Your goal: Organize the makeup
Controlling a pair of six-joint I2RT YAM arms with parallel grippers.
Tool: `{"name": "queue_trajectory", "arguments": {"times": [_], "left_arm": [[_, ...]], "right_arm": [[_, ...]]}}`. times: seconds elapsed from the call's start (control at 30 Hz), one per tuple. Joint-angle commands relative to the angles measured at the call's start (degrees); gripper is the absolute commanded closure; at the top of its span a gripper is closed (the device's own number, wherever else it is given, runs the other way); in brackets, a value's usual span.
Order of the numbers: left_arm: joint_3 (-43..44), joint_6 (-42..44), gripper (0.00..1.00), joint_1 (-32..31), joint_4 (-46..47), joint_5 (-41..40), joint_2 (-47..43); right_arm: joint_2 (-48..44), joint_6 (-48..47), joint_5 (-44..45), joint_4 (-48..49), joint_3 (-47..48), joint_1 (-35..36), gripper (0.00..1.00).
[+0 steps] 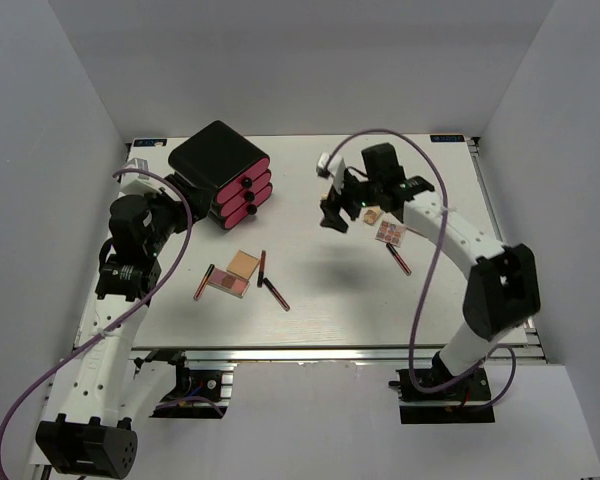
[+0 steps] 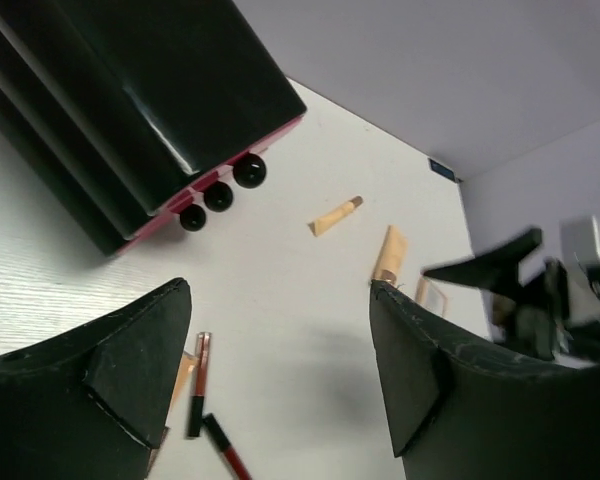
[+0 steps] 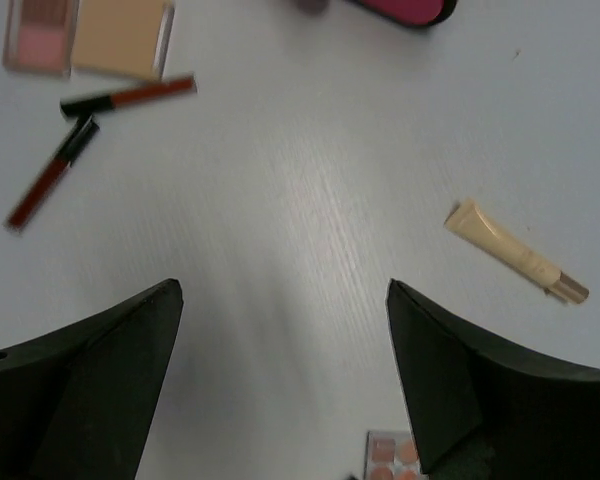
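Observation:
The makeup lies in two groups. Left of centre are a tan compact (image 1: 244, 264) (image 3: 122, 35), a pink palette (image 1: 227, 284) (image 3: 42, 35) and thin dark-and-red pencils (image 1: 275, 293) (image 3: 130, 97) (image 2: 200, 370). On the right lie another palette (image 1: 389, 233) (image 3: 392, 458), a pencil (image 1: 399, 260) and a beige tube (image 1: 372, 215) (image 3: 515, 253); the left wrist view shows two tubes (image 2: 337, 216) (image 2: 389, 255). My left gripper (image 1: 176, 205) (image 2: 280, 330) hovers open beside the black box. My right gripper (image 1: 340, 208) (image 3: 285, 290) hangs open over bare table between the groups, holding nothing.
The big black box with pink drawers (image 1: 225, 175) (image 2: 150, 90) stands at the back left, knobs facing the table's middle. White walls close in the table on three sides. The right arm's cable loops above its wrist.

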Motion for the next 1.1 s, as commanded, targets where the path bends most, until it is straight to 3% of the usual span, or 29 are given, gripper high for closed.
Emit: {"name": "queue_trajectory", "arguments": {"times": [0.0,0.03,0.07,0.1,0.13,0.27,0.43,0.57,1.07], "left_arm": [[1.19,-2.37,0.18,0.14,0.19,3.14,-0.72],[1.10,-2.64,0.16,0.14,0.01,3.49,-0.46],[1.19,-3.25,0.14,0.14,-0.25,4.19,-0.28],[1.27,-3.60,0.09,0.05,-0.95,4.46,-0.02],[1.27,-3.87,0.06,0.05,-1.22,4.81,0.51],[1.62,-5.28,0.02,0.14,-1.92,4.99,1.30],[1.36,-6.68,0.02,0.14,-1.75,4.64,2.62],[1.89,-7.47,0.02,0.14,-1.92,4.64,3.94],[2.33,-7.12,0.02,0.14,-4.21,3.15,4.73]], "right_arm": [[5.25,17.14,-6.45,9.25,9.12,-0.41,0.17],[6.57,21.45,-7.51,11.47,10.26,-0.32,0.25],[9.02,32.19,-7.18,14.01,11.93,-0.24,0.61],[10.43,32.30,-4.74,17.00,11.94,0.37,0.80],[11.67,40.39,-2.97,17.37,14.38,0.81,0.85],[16.32,49.07,-2.42,21.67,17.92,3.62,0.50],[23.71,61.97,-5.94,26.60,25.37,5.39,0.39],[29.33,65.35,-4.99,31.35,28.63,8.19,0.27],[41.03,67.28,1.79,32.05,39.71,9.17,0.34]]}}
